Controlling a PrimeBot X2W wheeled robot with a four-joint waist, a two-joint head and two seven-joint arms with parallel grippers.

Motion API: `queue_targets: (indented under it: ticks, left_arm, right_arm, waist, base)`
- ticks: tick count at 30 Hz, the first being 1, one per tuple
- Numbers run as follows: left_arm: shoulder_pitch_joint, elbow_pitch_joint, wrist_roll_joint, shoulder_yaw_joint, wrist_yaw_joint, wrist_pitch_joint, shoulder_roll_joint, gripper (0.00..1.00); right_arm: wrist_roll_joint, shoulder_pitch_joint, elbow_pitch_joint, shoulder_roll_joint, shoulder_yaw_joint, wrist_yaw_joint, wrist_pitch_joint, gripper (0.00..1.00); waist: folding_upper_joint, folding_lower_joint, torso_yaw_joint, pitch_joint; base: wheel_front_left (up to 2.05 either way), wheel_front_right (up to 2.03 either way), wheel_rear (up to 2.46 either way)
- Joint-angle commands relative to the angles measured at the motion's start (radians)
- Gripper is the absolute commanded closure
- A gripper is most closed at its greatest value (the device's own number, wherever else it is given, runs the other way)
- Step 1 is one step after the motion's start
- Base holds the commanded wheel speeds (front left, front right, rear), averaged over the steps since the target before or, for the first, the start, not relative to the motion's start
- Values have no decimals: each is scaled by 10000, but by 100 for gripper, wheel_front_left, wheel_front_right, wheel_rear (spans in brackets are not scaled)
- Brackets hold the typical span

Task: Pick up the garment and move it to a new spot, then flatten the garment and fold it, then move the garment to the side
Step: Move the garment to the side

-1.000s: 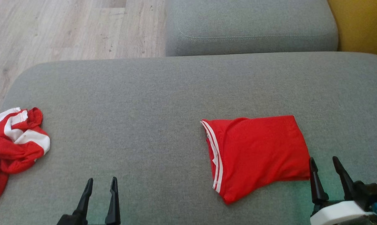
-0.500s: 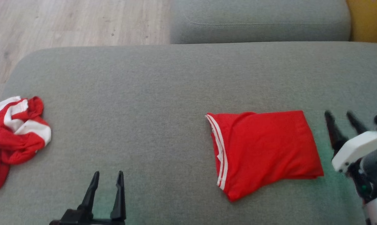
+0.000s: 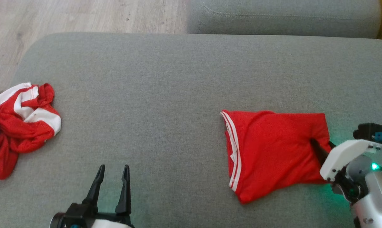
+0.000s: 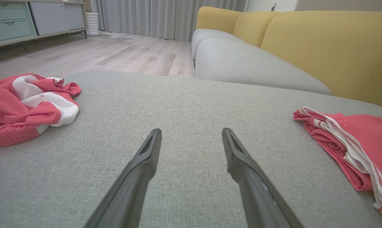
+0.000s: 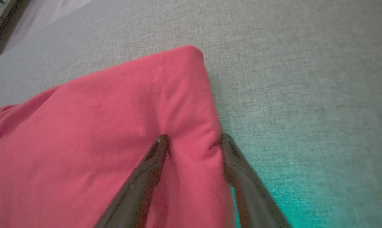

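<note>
The garment (image 3: 273,152) is red with white stripes and lies folded on the right half of the grey seat cushion (image 3: 178,79). My right gripper (image 3: 322,145) is at its right edge, open. In the right wrist view the gripper (image 5: 192,137) has its two dark fingers pressed down astride a ridge of the red garment (image 5: 99,126), one tip on the cloth and the other at the edge. My left gripper (image 3: 113,167) hovers open over bare cushion near the front, well left of the garment. In the left wrist view the left gripper (image 4: 191,131) holds nothing, and the garment (image 4: 362,152) shows at the right.
A crumpled red and white garment (image 3: 19,126) lies at the cushion's left edge, also as the crumpled garment (image 4: 26,104) in the left wrist view. Behind is another grey cushion (image 3: 282,15), a yellow backrest (image 4: 320,41) and wooden floor (image 3: 83,15).
The head camera has shifted. My right gripper has swung down and in from beside the garment onto its right edge, and the cloth there now puckers. The left gripper stays open.
</note>
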Motion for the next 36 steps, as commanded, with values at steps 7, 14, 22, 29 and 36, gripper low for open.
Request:
queue_targets:
  ticks: [7, 14, 22, 29, 36]
  left_arm:
    - [-636, -360, -3, 193, 30, -97, -26, 0]
    - [-1179, -602, 405, 172, -145, -97, 5, 0]
    - [-1878, -1060, 842, 89, -322, -97, 408, 0]
    - [-2051, -1260, 919, 0, -368, -97, 645, 0]
    - [-1938, -1215, 896, 51, -381, -97, 629, 0]
  right_arm:
    - [421, -927, -21, -81, 748, -7, -407, 100]
    - [-471, -2800, 347, -984, 193, -7, -1594, 100]
    - [-2300, -4826, 1625, -2590, -1756, -7, -2493, 100]
    - [-3895, -5463, 2195, -3047, -3119, -7, -2756, 100]
    - [-6112, -5547, 2043, -3164, -4411, -7, -3352, 0]
  waist:
    - [0, -1, -414, 284]
    - [0, -1, -1315, 1429]
    - [0, -1, -1822, 2832]
    - [0, -1, -1824, 3251]
    - [0, -1, -1744, 3063]
  base:
    - [0, 0, 0]
    - [0, 0, 0]
    - [0, 0, 0]
    - [0, 0, 0]
    - [0, 0, 0]
